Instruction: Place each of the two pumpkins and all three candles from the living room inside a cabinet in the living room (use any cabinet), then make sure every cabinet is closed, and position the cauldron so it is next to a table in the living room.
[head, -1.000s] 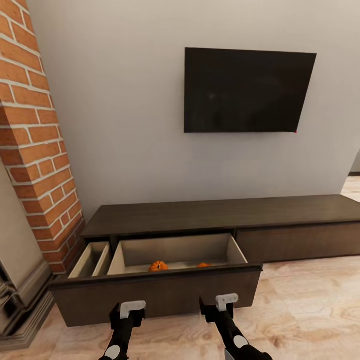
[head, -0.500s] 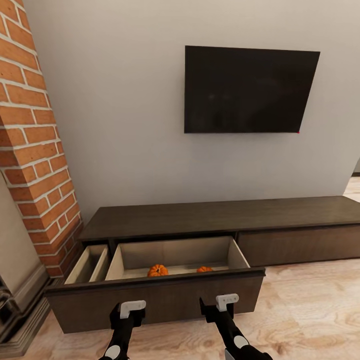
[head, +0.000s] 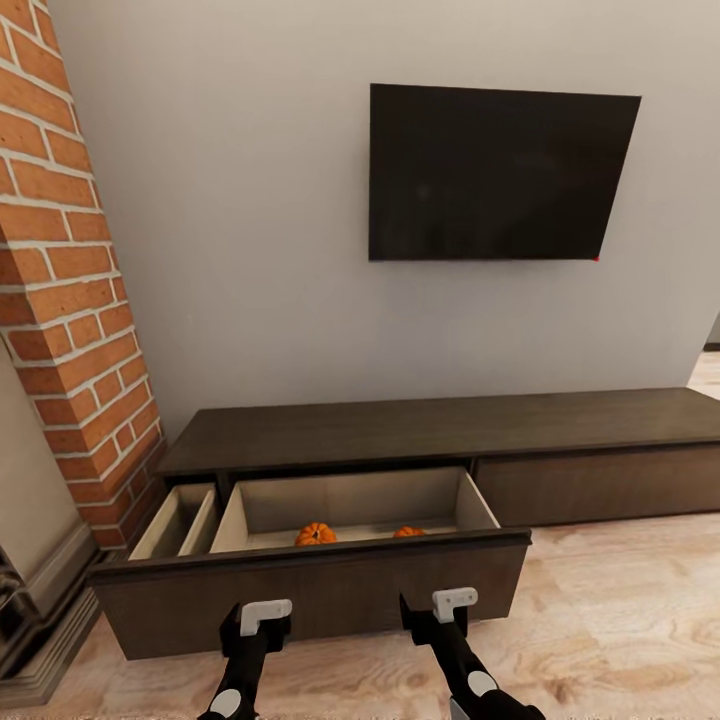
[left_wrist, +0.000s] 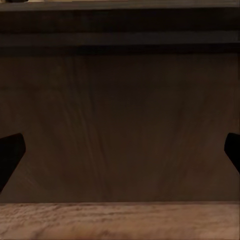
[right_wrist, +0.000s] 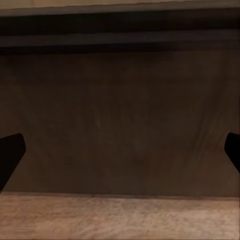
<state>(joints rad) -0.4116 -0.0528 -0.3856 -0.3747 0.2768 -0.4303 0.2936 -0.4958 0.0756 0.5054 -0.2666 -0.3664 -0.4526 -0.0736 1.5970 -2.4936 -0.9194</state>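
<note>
The long dark brown cabinet (head: 440, 428) stands against the wall with its left drawer (head: 310, 590) pulled out. Two orange pumpkins (head: 315, 534) (head: 407, 532) lie on the drawer's pale floor, partly hidden behind its front panel. My left gripper (head: 262, 622) and right gripper (head: 450, 610) hover low just in front of that panel, both open and empty. Each wrist view faces the dark drawer front (left_wrist: 120, 125) (right_wrist: 120, 120) at close range, with the left gripper (left_wrist: 120, 155) and right gripper (right_wrist: 120, 155) spread wide. The candles, cauldron and table are out of view.
A narrow side compartment (head: 180, 522) shows left of the drawer. A red brick column (head: 70, 300) and a grey fireplace base (head: 40, 610) stand at the left. A black TV (head: 495, 175) hangs on the wall. Light wood floor (head: 620, 610) extends to the right.
The whole picture has shifted slightly, so the camera has moved; the cabinet and TV look a little nearer. Both grippers hold the same pose in front of the drawer.
</note>
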